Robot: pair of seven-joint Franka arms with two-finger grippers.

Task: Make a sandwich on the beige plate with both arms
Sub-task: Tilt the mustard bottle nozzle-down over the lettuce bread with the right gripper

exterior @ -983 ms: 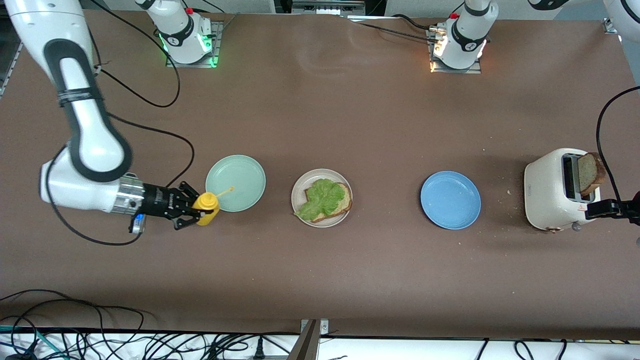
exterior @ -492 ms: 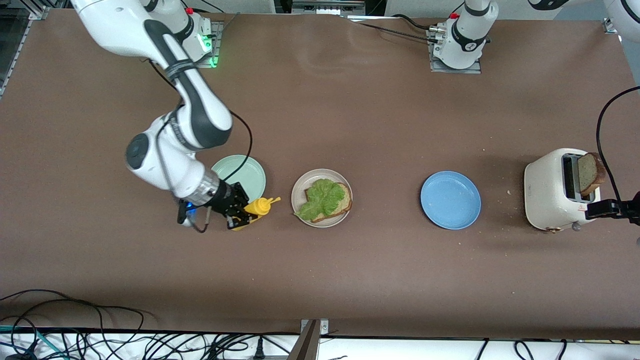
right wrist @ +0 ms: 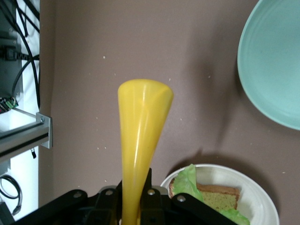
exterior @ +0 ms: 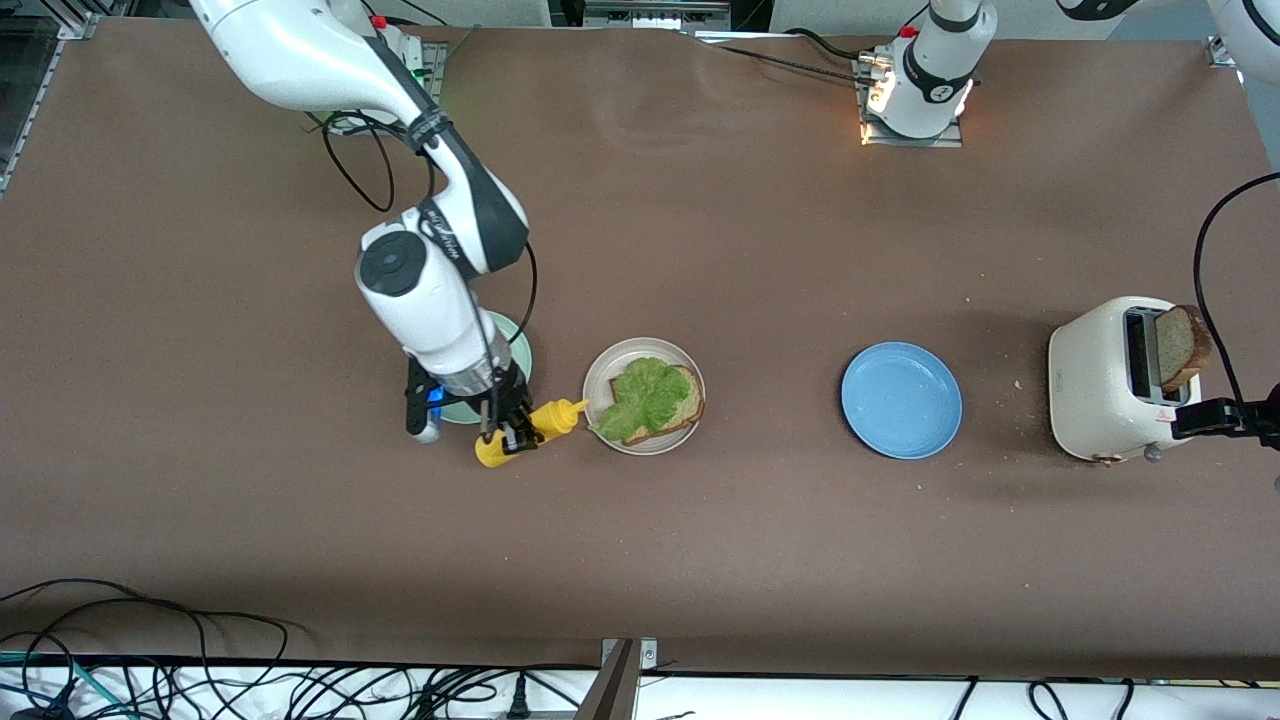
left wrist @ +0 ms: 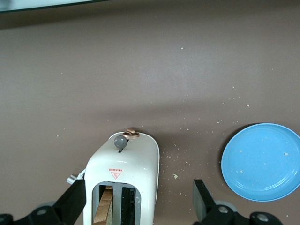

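The beige plate (exterior: 600, 371) holds one bread slice (exterior: 686, 401) with a green lettuce leaf (exterior: 640, 397) on top. My right gripper (exterior: 512, 438) is shut on a yellow squeeze bottle (exterior: 553, 417), which is tilted with its nozzle at the plate's rim. The right wrist view shows the bottle (right wrist: 140, 136) in my right gripper (right wrist: 136, 206), with the plate (right wrist: 262, 199) and lettuce (right wrist: 190, 176) beside it. A second bread slice (exterior: 1182, 346) stands in the white toaster (exterior: 1105, 380). My left gripper (exterior: 1197, 418) waits open over the toaster (left wrist: 133, 161), where the slice (left wrist: 105, 208) shows in one slot.
A mint-green plate (exterior: 517, 352) lies partly under the right arm, toward the right arm's end from the beige plate. A blue plate (exterior: 900, 400) lies between the beige plate and the toaster. Crumbs lie around the toaster. Cables hang along the table's front edge.
The right arm swung the yellow bottle past the mint-green plate toward the beige plate, and its nozzle now reaches the plate's rim. The left arm has not moved.
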